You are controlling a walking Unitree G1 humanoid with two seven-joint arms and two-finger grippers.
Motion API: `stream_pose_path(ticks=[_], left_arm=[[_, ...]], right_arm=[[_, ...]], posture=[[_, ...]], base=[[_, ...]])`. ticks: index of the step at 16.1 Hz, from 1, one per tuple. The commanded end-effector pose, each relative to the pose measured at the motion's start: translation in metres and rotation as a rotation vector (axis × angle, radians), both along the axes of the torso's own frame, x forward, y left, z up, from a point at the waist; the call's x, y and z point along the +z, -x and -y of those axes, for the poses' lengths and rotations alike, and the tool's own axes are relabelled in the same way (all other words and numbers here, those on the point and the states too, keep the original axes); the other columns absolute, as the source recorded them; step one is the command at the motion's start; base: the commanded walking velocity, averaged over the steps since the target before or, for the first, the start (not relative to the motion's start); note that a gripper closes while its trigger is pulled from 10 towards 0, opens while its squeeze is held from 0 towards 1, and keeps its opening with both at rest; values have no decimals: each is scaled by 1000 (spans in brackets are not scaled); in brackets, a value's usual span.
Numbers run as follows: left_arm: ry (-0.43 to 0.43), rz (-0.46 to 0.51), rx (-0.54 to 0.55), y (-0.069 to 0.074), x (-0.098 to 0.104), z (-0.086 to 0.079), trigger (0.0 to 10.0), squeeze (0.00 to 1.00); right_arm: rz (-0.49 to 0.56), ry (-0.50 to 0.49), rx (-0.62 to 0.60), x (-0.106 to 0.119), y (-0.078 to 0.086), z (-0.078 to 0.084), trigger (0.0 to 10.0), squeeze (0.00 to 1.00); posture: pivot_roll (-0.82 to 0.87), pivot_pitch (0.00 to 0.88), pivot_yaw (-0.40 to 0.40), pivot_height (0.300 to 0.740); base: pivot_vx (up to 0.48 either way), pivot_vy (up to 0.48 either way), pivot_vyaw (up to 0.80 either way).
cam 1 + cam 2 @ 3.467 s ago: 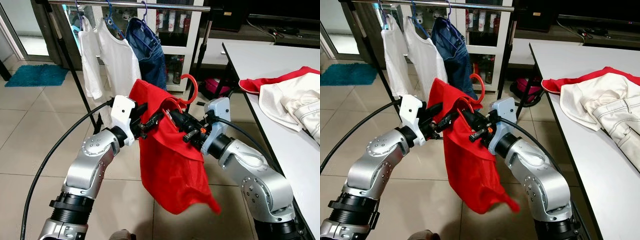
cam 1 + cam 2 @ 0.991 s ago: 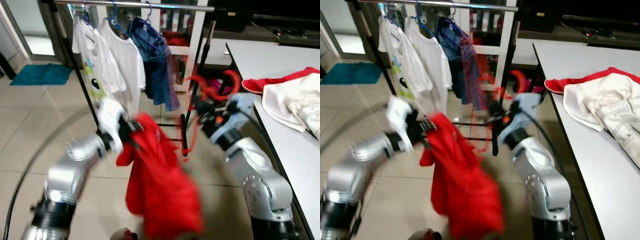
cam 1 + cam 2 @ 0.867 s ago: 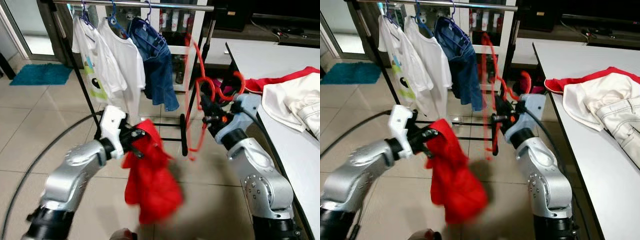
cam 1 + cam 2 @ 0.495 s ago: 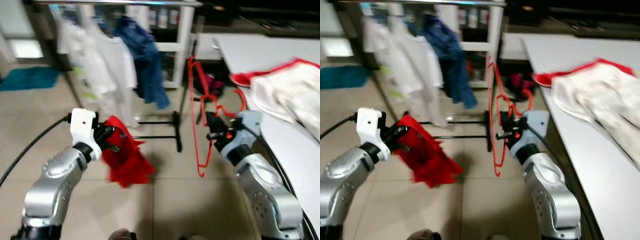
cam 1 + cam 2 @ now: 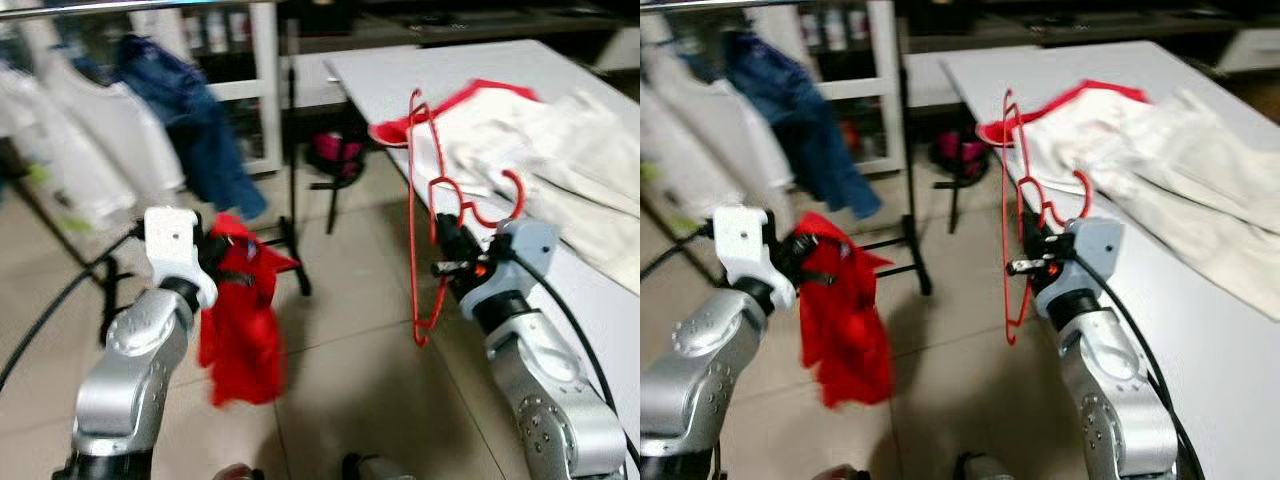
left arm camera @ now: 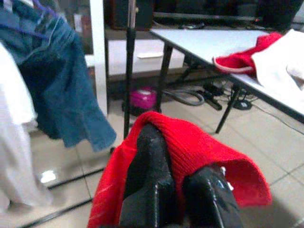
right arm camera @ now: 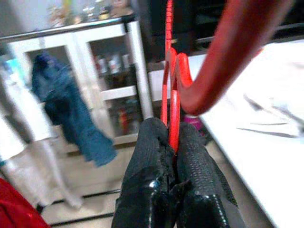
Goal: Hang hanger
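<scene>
The right end effector (image 5: 1024, 252) is pressed together on the thin red hanger (image 5: 415, 215), held upright beside the counter (image 5: 600, 300). It looks light, stiff and springy, so gripping near the hook should stop swinging. The left end effector (image 6: 178, 187) pinches the soft, limp red garment (image 5: 240, 320).

My left gripper (image 5: 222, 262), arm raised and bent before me, has its fingers (image 6: 149, 175) clamped on red cloth. My right gripper (image 5: 447, 262), forearm angled up, pinches a red hanger between closed fingertips (image 7: 154, 156).
</scene>
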State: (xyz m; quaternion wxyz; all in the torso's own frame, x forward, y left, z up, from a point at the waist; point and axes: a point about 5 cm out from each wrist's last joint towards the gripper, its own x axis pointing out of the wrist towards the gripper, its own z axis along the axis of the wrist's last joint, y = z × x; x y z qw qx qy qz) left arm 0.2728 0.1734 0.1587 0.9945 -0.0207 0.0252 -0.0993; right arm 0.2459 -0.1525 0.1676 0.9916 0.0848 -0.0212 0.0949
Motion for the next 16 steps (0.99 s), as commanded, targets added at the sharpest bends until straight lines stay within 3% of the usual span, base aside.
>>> stream_pose_path(ticks=[1,5,7,9,12,14,15,16], left_arm=[[-3,29,-39,0,7,2,10000,0],[73,-26,-51,2,1,5,10000,0],[34,-116,-5,1,-7,3,10000,0],[28,-62,16,1,-5,1,10000,0],[-4,32,150,-4,1,-8,10000,0],[25,44,139,-4,5,-5,10000,0],[76,4,89,-3,6,1,10000,0],[93,-22,-37,1,9,10,10000,0]], right_arm=[[47,1,-30,11,0,4,10000,0],[32,20,-48,7,4,5,10000,0],[12,-28,-62,6,1,7,10000,0],[-1,-11,-73,3,-2,9,10000,0],[-33,1,-114,-1,-4,13,10000,0],[-38,5,-106,-2,-4,12,10000,0],[-38,-11,-105,-3,-3,11,10000,0],[-31,-20,-114,-1,-4,10,10000,0]], posture=[[-71,84,17,740],[-75,83,15,740],[-70,85,1,740],[-64,79,-10,740],[-62,81,-18,740],[-58,72,-13,740],[-61,73,-12,740],[-56,81,-13,740]], base=[[0,0,-800],[0,0,-800],[0,0,-800],[0,0,-800],[0,0,-800],[0,0,-800],[0,0,-800],[0,0,-800]])
